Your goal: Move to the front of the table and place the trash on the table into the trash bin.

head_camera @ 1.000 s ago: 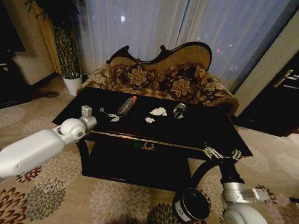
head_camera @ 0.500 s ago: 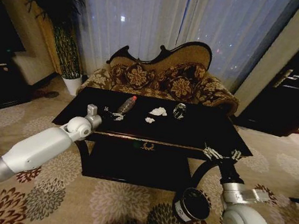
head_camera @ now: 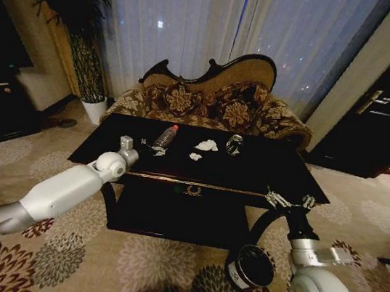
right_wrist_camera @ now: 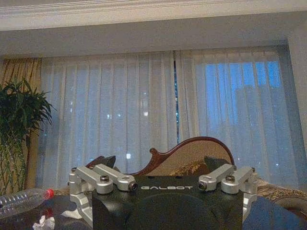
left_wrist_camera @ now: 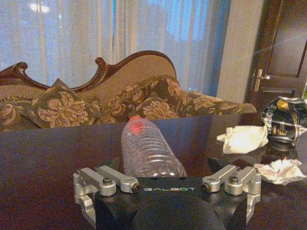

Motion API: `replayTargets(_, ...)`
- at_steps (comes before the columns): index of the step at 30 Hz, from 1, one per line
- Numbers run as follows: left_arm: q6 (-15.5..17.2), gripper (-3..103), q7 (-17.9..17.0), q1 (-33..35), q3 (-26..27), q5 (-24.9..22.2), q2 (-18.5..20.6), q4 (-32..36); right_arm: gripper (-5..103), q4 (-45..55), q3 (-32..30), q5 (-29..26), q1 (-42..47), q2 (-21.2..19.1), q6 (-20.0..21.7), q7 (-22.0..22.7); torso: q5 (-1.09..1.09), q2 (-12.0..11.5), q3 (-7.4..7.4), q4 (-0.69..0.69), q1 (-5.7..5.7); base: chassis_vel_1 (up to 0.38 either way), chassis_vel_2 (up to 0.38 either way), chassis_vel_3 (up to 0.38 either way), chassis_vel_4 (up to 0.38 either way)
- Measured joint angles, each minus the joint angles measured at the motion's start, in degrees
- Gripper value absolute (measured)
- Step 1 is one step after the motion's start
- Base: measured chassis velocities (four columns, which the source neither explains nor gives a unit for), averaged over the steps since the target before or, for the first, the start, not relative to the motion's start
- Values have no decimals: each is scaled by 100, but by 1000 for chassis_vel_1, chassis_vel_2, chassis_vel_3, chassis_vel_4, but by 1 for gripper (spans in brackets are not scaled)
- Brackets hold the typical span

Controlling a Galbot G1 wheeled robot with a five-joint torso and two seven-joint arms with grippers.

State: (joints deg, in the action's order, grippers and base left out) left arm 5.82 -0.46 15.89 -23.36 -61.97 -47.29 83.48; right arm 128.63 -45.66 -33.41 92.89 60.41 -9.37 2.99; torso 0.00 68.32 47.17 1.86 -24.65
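Two arms up: left gripper (head_camera: 152, 150) is out over the desk (head_camera: 264, 177), jaws spread wide, lined up on the bottom end of the clear bottle (head_camera: 165, 137) and not touching it. In the left wrist view the bottle (left_wrist_camera: 146, 151) lies on its side just ahead of the open fingers (left_wrist_camera: 115, 178), red cap pointing away toward the sofa (head_camera: 209, 100). Near it on the desk: two crumpled white paper wads (head_camera: 206, 145), (head_camera: 195, 156) and a shiny crushed can (head_camera: 233, 145), can farthest from the bottle. Right gripper (head_camera: 289, 200) hangs at the desk's front right edge, jaws spread, nothing in them. Trash bin (head_camera: 250, 267) sits on the carpet (head_camera: 141, 259) below that arm, in front of the desk.
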Motion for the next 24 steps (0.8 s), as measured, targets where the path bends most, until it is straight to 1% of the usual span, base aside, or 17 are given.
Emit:
replayTargets(3,-1,100,-4,5,0,-13,-17,-41,100,0,-10,-18,-6,-8,0,0,-1,0,0,1,0,0,0,0,0)
replayTargets(5,-4,102,-8,45,0,1,-17,-70,100,-6,-8,-41,-39,-28,0,5,0,0,0,-1,0,0,0,0,0)
replayTargets(7,-4,98,-31,112,6,31,-17,-82,100,-16,15,-55,-79,-60,6,20,0,0,0,-1,0,0,0,0,0)
replayTargets(8,-4,98,-31,112,6,31,-17,-82,100,-16,15,-55,-79,-60,6,20,0,0,0,-1,0,0,0,0,0)
replayTargets(10,-4,88,-59,169,38,63,-16,-82,100,-19,32,-63,-104,-79,13,31,-1,0,0,-1,0,0,0,0,0)
replayTargets(11,-4,88,-64,179,43,70,-13,-81,100,-19,35,-67,-107,-84,14,33,-1,0,0,-1,0,0,0,0,0)
replayTargets(13,1,77,-86,205,61,111,9,-76,100,-20,42,-82,-113,-92,17,38,-1,0,0,-1,0,0,0,0,0)
replayTargets(14,1,77,-86,205,61,111,9,-76,100,-20,42,-82,-113,-92,17,38,-1,0,0,-1,0,0,0,0,0)
replayTargets(19,2,48,-97,230,119,220,50,-56,100,-20,92,-59,-73,-31,17,33,-1,0,0,-1,0,0,0,0,0)
replayTargets(20,2,48,-97,230,119,220,50,-56,100,-20,92,-59,-73,-31,17,33,-1,0,0,-1,0,0,0,0,0)
replayTargets(21,0,45,-99,238,128,241,54,-42,100,-20,104,-51,-71,-19,17,33,0,0,0,0,0,0,0,0,0)
replayTargets(22,0,45,-103,246,134,253,67,-17,100,-20,111,-43,-71,-12,17,32,0,0,0,0,0,0,0,0,0)
replayTargets(24,1,40,-119,295,163,266,126,80,100,-20,121,-26,-67,-3,16,32,-1,0,0,0,0,0,0,0,0)
